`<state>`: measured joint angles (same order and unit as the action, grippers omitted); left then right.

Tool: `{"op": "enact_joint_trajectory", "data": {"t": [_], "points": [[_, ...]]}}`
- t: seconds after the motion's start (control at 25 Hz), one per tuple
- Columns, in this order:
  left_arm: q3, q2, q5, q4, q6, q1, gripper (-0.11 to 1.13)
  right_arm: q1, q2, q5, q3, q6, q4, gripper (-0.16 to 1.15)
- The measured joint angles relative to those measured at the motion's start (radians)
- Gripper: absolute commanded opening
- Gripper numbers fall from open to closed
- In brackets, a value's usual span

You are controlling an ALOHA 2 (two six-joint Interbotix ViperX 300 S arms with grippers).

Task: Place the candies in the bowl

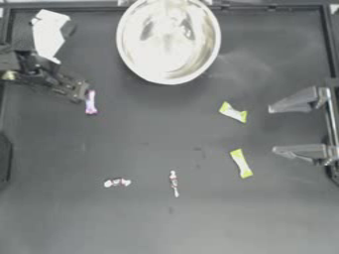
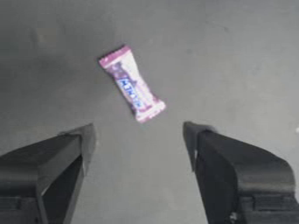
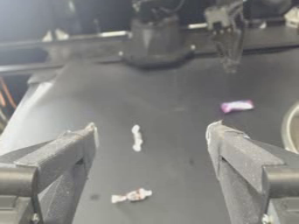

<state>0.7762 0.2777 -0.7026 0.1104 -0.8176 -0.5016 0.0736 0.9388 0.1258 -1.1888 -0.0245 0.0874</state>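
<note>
Five candies lay on the table (image 1: 152,223), none in the bowl (image 1: 168,39) at the far edge. The left gripper (image 2: 139,142) hovered just beside the pink candy (image 1: 90,102), jaws spread wide and holding nothing. The right gripper (image 3: 151,135) was drawn back at the right side, jaws wide apart and empty. Two yellow-green candies (image 1: 233,112) (image 1: 241,163) lay near it. Two white candies (image 1: 117,182) (image 1: 174,183) lay farther toward the near edge.
</note>
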Motion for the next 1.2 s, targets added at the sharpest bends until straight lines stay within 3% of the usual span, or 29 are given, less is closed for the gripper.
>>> {"op": "enact_joint_trajectory", "data": {"t": [0.16, 0.44, 0.84, 1.08, 1.2], "points": [[-0.015, -0.057, 0.017, 0.041, -0.074, 0.006, 0.91, 0.000, 0.000, -0.014, 0.000, 0.000, 0.006, 1.01], [-0.048, -0.143, -0.015, 0.198, -0.256, 0.049, 0.84, 0.000, 0.000, -0.020, 0.002, 0.000, 0.009, 1.01], [-0.084, -0.218, -0.018, 0.196, -0.288, 0.075, 0.86, 0.000, 0.000, -0.020, -0.009, 0.000, 0.008, 1.01], [-0.087, -0.273, 0.005, 0.179, -0.288, 0.078, 1.01, 0.000, 0.000, -0.026, -0.012, 0.000, 0.009, 1.01], [-0.097, -0.287, 0.014, 0.176, -0.291, 0.078, 1.03, 0.000, 0.000, -0.031, -0.011, 0.000, 0.009, 1.01]]}}
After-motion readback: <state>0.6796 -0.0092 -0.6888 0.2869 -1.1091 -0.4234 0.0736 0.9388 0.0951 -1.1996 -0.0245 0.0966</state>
